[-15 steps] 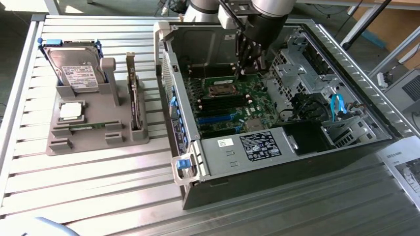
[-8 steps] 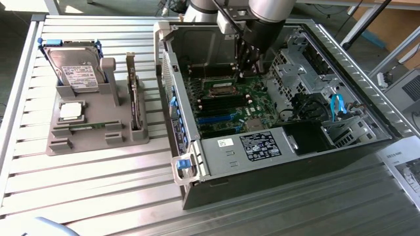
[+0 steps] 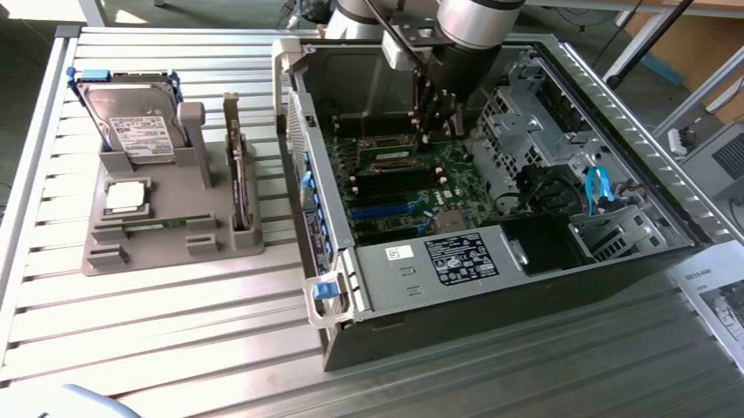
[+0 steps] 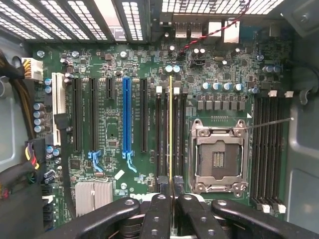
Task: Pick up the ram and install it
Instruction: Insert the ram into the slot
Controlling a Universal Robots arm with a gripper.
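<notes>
Item: ram [image 4: 171, 129], gripped, edge-on, over board slots.
Fingers [image 4: 158, 214] of gripper [image 4: 172, 201] clenched on ram; thin stick runs straight out from the tips, long axis parallel w/ black slots [image 4: 160, 134], lying betw. two of them. Seated or just above: can't tell. Socket [image 4: 219, 157] just beside, blue slot [image 4: 125, 114] further off. Surface: green board [image 4: 114, 64], crowded w/ parts. Room: arm down inside open case [image 3: 500, 322], walls close; tray [image 3: 104, 252] w/ hard drive [image 3: 134, 117] well apart, ext. view's left.
</notes>
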